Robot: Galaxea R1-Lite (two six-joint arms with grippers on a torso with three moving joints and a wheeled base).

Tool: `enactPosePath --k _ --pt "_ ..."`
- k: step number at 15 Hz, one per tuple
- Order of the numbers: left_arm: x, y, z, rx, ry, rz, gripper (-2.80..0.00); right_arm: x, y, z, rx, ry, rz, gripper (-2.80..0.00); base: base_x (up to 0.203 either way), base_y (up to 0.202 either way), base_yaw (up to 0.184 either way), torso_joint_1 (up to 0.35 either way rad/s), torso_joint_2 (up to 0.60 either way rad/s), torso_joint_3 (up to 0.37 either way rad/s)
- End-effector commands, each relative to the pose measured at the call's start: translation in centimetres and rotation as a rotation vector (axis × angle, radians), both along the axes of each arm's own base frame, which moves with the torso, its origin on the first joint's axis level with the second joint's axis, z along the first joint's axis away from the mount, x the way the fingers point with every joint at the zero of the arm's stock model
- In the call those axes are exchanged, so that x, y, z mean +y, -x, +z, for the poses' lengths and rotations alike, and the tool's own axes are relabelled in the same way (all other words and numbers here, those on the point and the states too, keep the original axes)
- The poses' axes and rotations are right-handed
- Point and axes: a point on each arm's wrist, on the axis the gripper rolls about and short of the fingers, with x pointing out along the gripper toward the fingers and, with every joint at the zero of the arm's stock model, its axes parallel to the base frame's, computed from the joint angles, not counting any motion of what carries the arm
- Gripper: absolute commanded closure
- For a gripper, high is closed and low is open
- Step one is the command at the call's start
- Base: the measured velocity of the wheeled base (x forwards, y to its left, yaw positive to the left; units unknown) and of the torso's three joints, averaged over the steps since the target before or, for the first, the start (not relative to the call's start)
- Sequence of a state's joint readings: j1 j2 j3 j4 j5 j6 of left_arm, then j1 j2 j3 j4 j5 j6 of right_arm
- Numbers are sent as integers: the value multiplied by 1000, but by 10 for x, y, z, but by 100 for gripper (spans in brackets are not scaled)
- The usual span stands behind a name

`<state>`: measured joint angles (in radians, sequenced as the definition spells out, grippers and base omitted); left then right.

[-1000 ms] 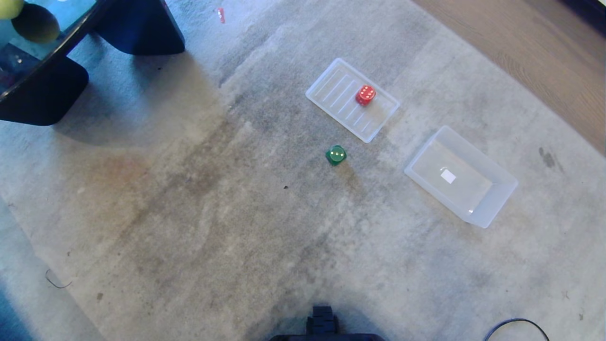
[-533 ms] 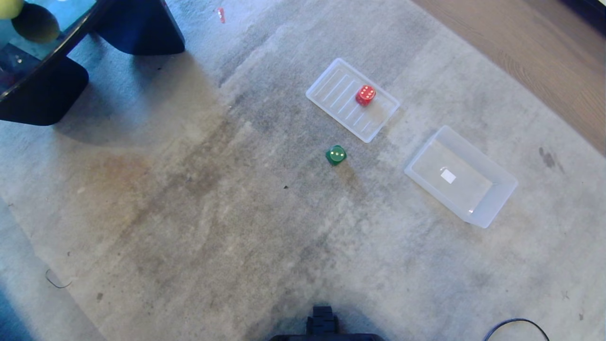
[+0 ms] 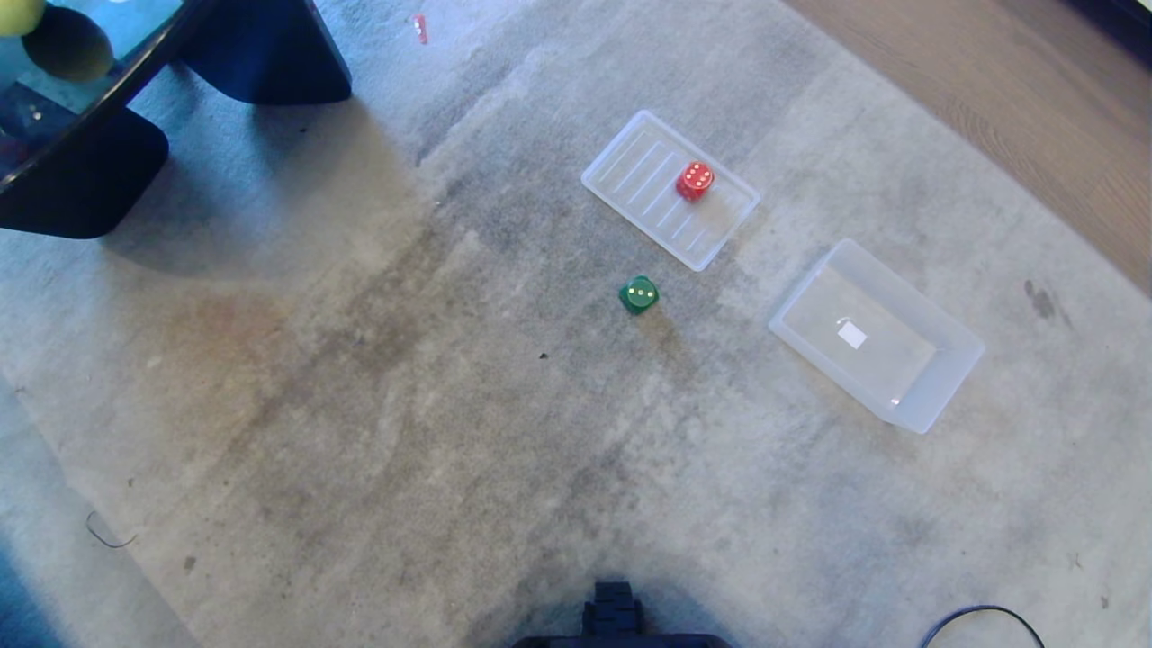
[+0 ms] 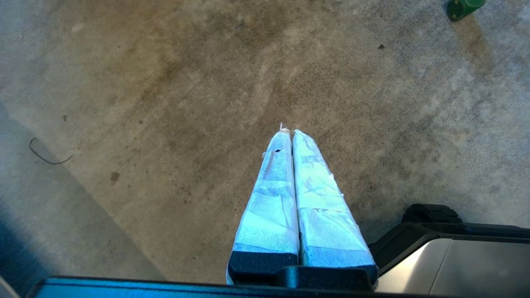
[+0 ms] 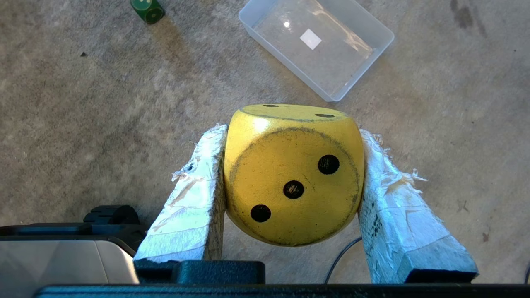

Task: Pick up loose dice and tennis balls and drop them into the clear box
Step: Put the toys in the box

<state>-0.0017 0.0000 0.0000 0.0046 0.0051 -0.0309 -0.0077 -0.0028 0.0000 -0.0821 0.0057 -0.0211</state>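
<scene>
Right hand [image 5: 292, 165] clamped on the yellow die [image 5: 293, 174] — both taped fingers [image 5: 192, 198] pressed flat against opposite faces, three-pip face toward the wrist camera, the die held off the carpet [image 3: 360, 405]. Left hand [image 4: 288, 133] empty, its two wrapped fingers closed tip to tip, pointing down at bare carpet beside the robot's base [image 4: 447, 248]. Neither arm shows in the head view. Clear box [image 3: 875, 335] sits on the carpet to the right of centre, open side up, nothing inside but a small white label on its floor; in the right wrist view it lies beyond the held die [image 5: 316, 45]. Green die [image 3: 639, 294] lies loose on the carpet, three pips up, between the box and the middle of the rug, apart from both. Red die [image 3: 695, 180] rests on the flat ribbed tray [image 3: 630, 171], near its right half — tray just beyond the green die. Far left corner: a dark desk [image 3: 81, 135] with a tennis ball [image 3: 18, 13] at its edge, only partly in view. A black cable [image 3: 981, 621] loops at the bottom right.
</scene>
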Motion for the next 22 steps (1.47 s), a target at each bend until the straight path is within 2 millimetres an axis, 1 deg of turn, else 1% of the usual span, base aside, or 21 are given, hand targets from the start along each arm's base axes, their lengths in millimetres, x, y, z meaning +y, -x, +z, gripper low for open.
enactPosePath --k 1,4,17,22 --pt "0 0 0 0 9 6 0 0 -3 -9 34 0 0 0 0 0 0 0 0 0" --pt "0 0 0 0 21 16 0 0 -3 -9 34 -1 0 0 40 0 -1 5 -1 1" --pt "1 0 0 1 46 26 0 0 -3 -9 34 -1 0 0 176 0 0 3 2 3" --pt "1 0 0 1 47 26 0 0 -3 -9 34 -1 0 0 0 0 0 0 0 0"
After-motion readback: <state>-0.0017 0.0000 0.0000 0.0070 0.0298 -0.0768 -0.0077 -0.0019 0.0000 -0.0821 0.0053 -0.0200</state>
